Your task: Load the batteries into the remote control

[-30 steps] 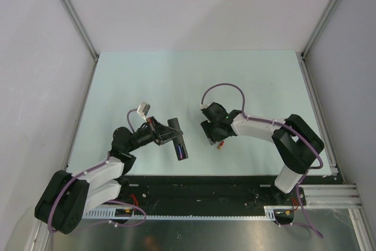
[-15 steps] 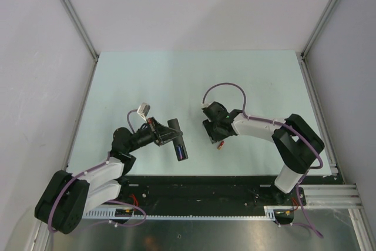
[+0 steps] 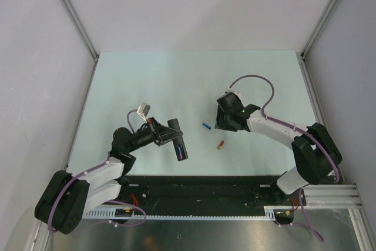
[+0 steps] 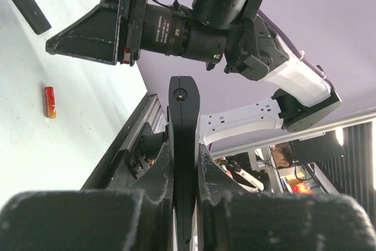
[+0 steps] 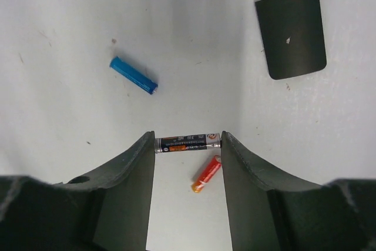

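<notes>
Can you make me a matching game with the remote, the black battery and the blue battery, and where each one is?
Things: 1 remote control; 2 black battery; 3 blue battery.
Places: A loose on the table; B gripped by the left end effector; C between the fingers of the right end effector.
Pairs: 1-B, 2-C, 3-A.

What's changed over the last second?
The right gripper swung rightward and outward, uncovering the blue battery, and now pinches a black battery end to end. The red battery stayed put; the left gripper still clamps the remote.
</notes>
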Controlling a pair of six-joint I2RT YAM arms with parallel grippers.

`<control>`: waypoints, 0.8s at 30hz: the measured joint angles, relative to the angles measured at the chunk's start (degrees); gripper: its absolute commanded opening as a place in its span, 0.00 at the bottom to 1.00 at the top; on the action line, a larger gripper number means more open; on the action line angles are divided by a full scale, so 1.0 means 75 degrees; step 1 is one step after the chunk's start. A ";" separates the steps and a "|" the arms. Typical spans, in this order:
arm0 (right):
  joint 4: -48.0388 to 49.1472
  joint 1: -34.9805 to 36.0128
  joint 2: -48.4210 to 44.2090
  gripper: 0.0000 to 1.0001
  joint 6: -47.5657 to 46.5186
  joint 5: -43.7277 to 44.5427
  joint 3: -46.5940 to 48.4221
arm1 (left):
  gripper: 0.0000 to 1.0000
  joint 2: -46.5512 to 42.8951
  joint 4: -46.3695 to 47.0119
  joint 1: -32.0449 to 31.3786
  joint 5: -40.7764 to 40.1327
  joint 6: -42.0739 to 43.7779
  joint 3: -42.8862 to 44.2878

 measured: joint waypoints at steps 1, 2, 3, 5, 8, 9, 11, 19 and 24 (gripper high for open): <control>0.0012 -0.0032 -0.0020 0.00 0.0294 0.0026 0.0000 | 0.00 -0.0003 0.0000 0.0000 0.0000 -0.0003 0.0000; 0.0029 -0.0058 -0.0023 0.00 0.0632 0.0052 0.0000 | 0.00 -0.0015 0.0000 0.0000 0.0000 -0.0003 0.0000; 0.0029 -0.0093 -0.0020 0.00 0.0956 0.0085 -0.0003 | 0.00 -0.0026 0.0000 0.0000 0.0000 -0.0003 0.0000; 0.0032 -0.0119 -0.0020 0.00 0.1655 0.0204 -0.0003 | 0.00 -0.0052 0.0000 0.0000 0.0000 -0.0003 0.0000; -0.0020 -0.0125 -0.0009 0.00 0.2716 0.0527 -0.0003 | 0.00 -0.0076 0.0000 0.0000 0.0000 -0.0006 0.0000; -0.0058 -0.0125 0.0000 0.00 0.3086 0.0644 -0.0003 | 0.00 -0.0076 0.0000 0.0003 0.0000 -0.0006 0.0000; -0.0189 -0.0125 0.0032 0.00 0.3765 0.0912 -0.0003 | 0.00 -0.0079 0.0000 0.0000 0.0000 -0.0009 0.0000; -0.0679 -0.0283 0.0676 0.00 0.5729 0.1303 0.0006 | 0.00 -0.0076 0.0000 0.0000 0.0003 -0.0009 0.0000; -0.0694 -0.0431 0.1125 0.00 0.6219 0.1151 0.0163 | 0.00 -0.0082 0.0000 0.0003 0.0000 -0.0015 0.0000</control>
